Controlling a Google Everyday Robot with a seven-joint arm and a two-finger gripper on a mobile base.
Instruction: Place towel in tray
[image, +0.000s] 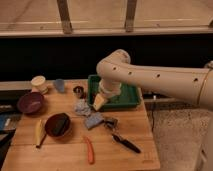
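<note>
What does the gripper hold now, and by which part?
Nothing. The gripper hangs open and empty at the near edge of the tray; the towel lies on the table beside it.

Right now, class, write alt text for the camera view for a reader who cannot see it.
A white robot arm reaches over a wooden table, its gripper pointing down at the left edge of the green tray, jaws open. The pale towel lies on the table just left of it, outside the tray.
</note>
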